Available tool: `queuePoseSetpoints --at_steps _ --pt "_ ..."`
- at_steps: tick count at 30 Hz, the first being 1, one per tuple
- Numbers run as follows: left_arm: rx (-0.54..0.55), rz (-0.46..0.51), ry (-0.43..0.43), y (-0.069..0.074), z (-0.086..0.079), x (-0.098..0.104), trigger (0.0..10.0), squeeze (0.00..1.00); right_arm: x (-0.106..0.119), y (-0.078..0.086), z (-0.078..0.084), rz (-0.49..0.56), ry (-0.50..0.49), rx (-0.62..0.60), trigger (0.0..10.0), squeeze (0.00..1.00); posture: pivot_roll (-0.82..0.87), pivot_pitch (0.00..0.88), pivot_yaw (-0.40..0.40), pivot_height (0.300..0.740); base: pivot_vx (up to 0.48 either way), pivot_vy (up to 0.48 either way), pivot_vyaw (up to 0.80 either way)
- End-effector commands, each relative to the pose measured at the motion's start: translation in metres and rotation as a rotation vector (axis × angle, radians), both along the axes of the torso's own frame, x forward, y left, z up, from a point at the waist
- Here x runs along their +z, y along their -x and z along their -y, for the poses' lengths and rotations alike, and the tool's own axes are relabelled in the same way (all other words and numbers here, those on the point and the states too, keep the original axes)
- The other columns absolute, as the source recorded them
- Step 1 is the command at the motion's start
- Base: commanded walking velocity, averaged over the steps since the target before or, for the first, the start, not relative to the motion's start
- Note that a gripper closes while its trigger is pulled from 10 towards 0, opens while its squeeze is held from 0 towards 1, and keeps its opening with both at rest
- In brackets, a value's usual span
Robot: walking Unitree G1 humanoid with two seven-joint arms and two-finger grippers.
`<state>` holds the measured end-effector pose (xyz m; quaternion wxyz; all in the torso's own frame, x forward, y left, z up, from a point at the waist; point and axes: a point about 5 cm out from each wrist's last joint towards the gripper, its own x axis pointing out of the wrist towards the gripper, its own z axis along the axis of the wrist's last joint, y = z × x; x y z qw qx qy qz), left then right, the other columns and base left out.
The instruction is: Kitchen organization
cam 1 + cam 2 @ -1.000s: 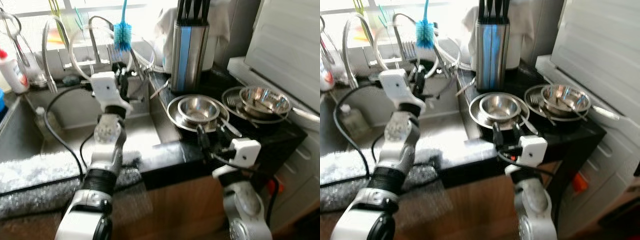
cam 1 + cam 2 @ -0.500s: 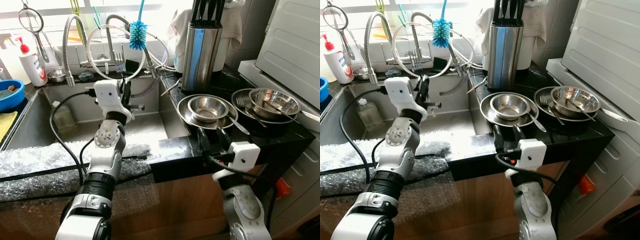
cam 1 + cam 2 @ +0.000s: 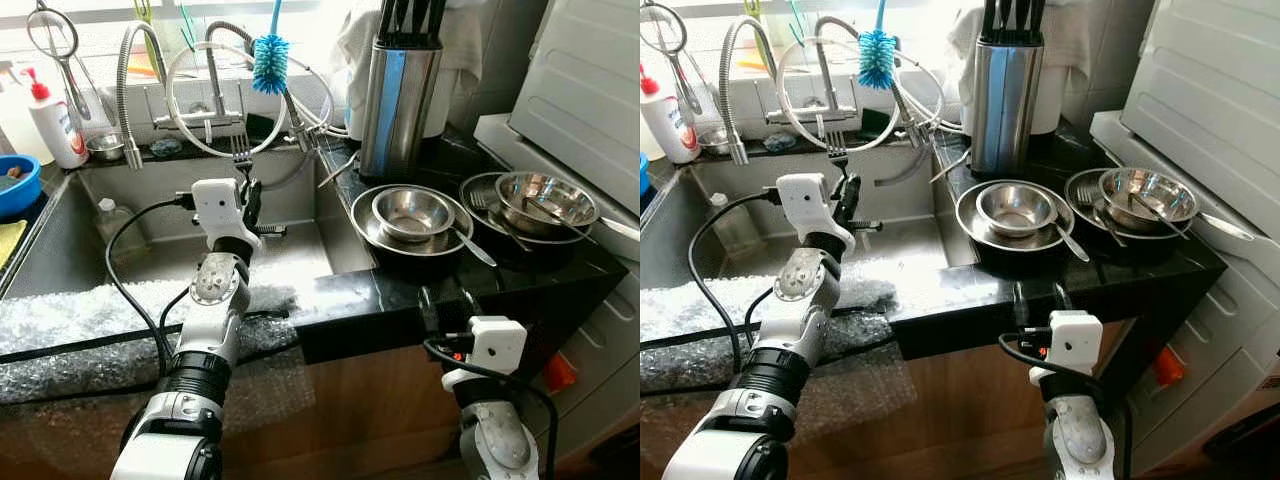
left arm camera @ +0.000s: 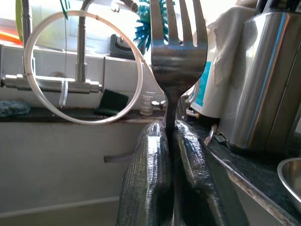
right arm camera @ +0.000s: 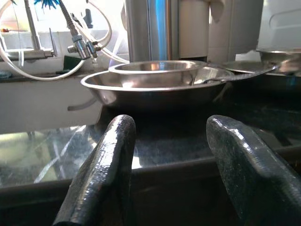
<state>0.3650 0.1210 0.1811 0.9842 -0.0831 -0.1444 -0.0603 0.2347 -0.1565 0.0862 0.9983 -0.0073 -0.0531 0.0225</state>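
Fingers (image 4: 148, 188) of left gripper (image 4: 169, 136) clamp fork (image 4: 177, 44) upright over sink (image 3: 60, 255) | right gripper (image 5: 171, 141) fingers apart, near nested steel bowls (image 5: 157, 80) | no legible writing

tabletop (image 3: 560, 275) was glossy black, bowls (image 3: 412, 212) shiny silver, bottle brush (image 3: 270, 63) bright turquoise, soap bottle (image 3: 55, 122) white with a red pump, basin (image 3: 15, 186) blue.

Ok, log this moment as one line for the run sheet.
left gripper: shut on fork, tines up, over sink | right gripper: open, at counter edge, facing nested bowls
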Motion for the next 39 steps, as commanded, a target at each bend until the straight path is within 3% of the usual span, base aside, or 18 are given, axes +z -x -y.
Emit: queuePoseSetpoints --at_steps 1,13,18,36,37,38,39 --pt "-0.029 -0.023 -0.007 0.0 0.005 -0.004 10.0 0.0 -0.013 0.006 0.002 -0.045 0.014 -0.016 10.0 0.0 -0.15 0.0 0.017 0.74 0.0 0.0 0.0" --pt "-0.055 -0.093 -0.025 0.001 0.003 -0.021 10.0 0.0 -0.029 0.018 0.007 -0.052 0.023 -0.093 10.0 0.0 -0.15 0.0 0.026 0.74 0.0 0.0 0.0" --pt "-0.047 -0.106 -0.026 0.0 -0.002 -0.024 10.0 0.0 -0.048 0.033 0.008 -0.118 0.029 -0.111 10.0 0.0 -0.15 0.0 0.031 0.74 0.0 0.0 0.0" --pt "-0.054 -0.159 -0.094 -0.004 -0.002 -0.032 10.0 0.0 -0.055 0.03 0.007 -0.144 0.029 -0.109 10.0 0.0 -0.15 0.0 0.021 0.74 0.0 0.0 0.0" --pt "-0.058 -0.161 -0.091 -0.004 -0.001 -0.032 10.0 0.48 -0.055 0.029 0.007 -0.142 0.029 -0.109 10.0 0.0 -0.15 0.0 0.021 0.74 0.0 0.0 0.0" --pt "-0.06 -0.161 -0.089 -0.004 -0.001 -0.032 10.0 0.8 -0.054 0.029 0.008 -0.141 0.03 -0.109 10.0 0.0 -0.15 0.0 0.021 0.74 0.0 0.0 0.0" --pt "-0.061 -0.162 -0.088 -0.004 -0.001 -0.033 10.0 0.8 -0.054 0.029 0.008 -0.139 0.03 -0.109 10.0 0.0 -0.15 0.0 0.021 0.74 0.0 0.0 0.0"
